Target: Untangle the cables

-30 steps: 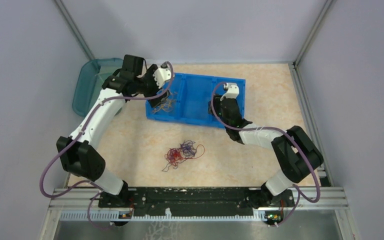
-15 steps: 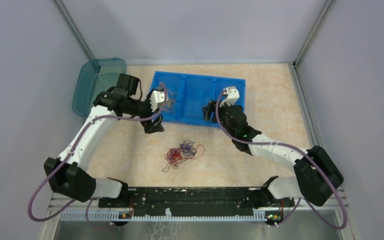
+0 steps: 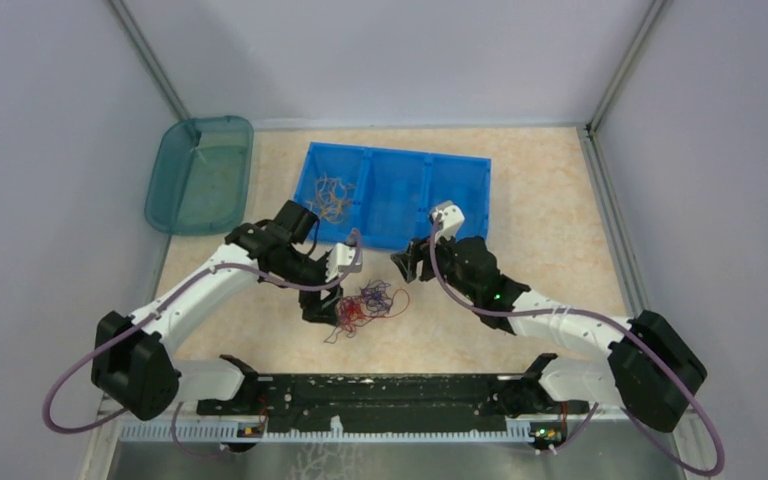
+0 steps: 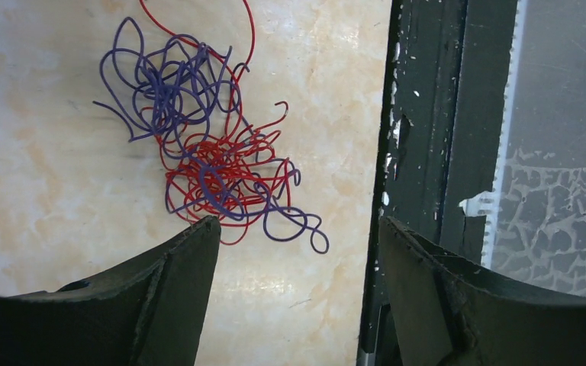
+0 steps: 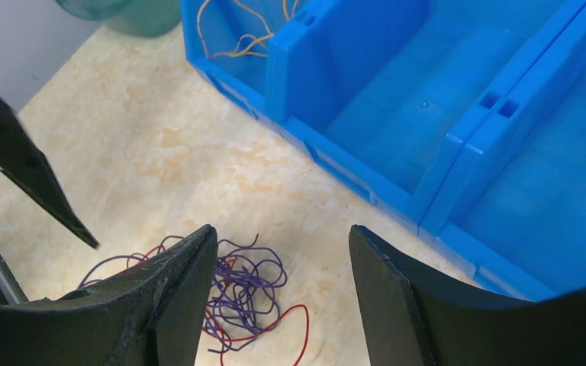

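Note:
A tangle of red and purple cables (image 3: pixel 365 305) lies on the table in front of the blue tray (image 3: pixel 460 215); the left wrist view shows the tangle (image 4: pixel 206 152) close up. A bunch of orange-yellow cables (image 3: pixel 330 200) rests in the tray's left compartment. My left gripper (image 3: pixel 322 305) hangs open at the tangle's left edge; in its own view the left gripper (image 4: pixel 297 223) holds nothing. My right gripper (image 3: pixel 405 265) hovers open to the tangle's upper right. In its own view the right gripper (image 5: pixel 281 229) is empty, with the purple and red cables (image 5: pixel 244 282) below its left finger.
A teal tub (image 3: pixel 200 175) stands at the back left beside the tray. The black base rail (image 4: pixel 427 152) runs close to the tangle on the near side. The tray's front wall (image 5: pixel 351 164) lies just beyond the right gripper. One left-gripper finger (image 5: pixel 15 152) shows in the right wrist view.
The left arm swung from the tray's left compartment down to the tangle, leaving orange cables in the tray. The right arm drew back from the tray toward the tangle.

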Robot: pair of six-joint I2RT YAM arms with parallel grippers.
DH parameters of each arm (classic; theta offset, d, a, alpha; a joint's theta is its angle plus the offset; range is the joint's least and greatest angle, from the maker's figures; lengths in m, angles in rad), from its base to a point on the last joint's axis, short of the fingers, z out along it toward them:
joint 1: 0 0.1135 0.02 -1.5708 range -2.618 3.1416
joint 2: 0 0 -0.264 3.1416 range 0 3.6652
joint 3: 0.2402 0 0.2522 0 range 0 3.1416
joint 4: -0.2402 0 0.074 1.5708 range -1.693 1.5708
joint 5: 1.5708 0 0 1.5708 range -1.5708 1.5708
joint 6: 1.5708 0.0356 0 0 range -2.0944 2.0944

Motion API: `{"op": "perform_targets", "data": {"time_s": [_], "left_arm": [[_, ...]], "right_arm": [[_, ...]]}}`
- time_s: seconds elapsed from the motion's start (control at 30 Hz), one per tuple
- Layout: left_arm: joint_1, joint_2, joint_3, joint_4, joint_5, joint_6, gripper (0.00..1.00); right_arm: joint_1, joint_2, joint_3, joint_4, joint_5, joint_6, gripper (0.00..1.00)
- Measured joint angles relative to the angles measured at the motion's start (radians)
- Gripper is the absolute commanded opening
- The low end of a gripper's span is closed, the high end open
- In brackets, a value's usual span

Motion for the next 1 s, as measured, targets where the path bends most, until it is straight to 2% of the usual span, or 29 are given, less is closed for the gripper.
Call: {"op": "perform_targets", "data": {"time_s": [0.17, 0.27, 0.47, 0.8, 0.83, 0.9, 0.97, 1.0], "left_arm": [[-0.047, 0.063, -0.031, 0.074, -0.027, -0.066, 0.82], [-0.063, 0.064, -0.064, 0.112, -0.047, -0.083, 0.77], [-0.117, 0.045, -0.138, 0.182, -0.147, -0.111, 0.51], [-0.117, 0.025, -0.134, 0.261, -0.251, -0.143, 0.27], [-0.117, 0.025, -0.133, 0.263, -0.257, -0.143, 0.23], [-0.117, 0.023, -0.132, 0.266, -0.27, -0.142, 0.09], [-0.117, 0.021, -0.127, 0.266, -0.278, -0.141, 0.0], [-0.117, 0.021, -0.12, 0.264, -0.282, -0.139, 0.0]], "right_arm": [[0.0, -0.047, 0.0, -0.014, 0.024, -0.009, 0.64], [0.0, -0.053, 0.0, -0.023, 0.044, -0.013, 0.63], [0.0, -0.053, 0.0, -0.044, 0.076, -0.019, 0.61], [0.0, -0.053, 0.0, -0.043, 0.098, -0.015, 0.58], [0.0, -0.053, 0.0, -0.043, 0.099, -0.014, 0.58], [0.0, -0.053, 0.0, -0.043, 0.101, -0.014, 0.57], [0.0, -0.053, 0.0, -0.043, 0.103, -0.008, 0.57], [0.0, -0.053, 0.0, -0.043, 0.103, -0.007, 0.56]]}}
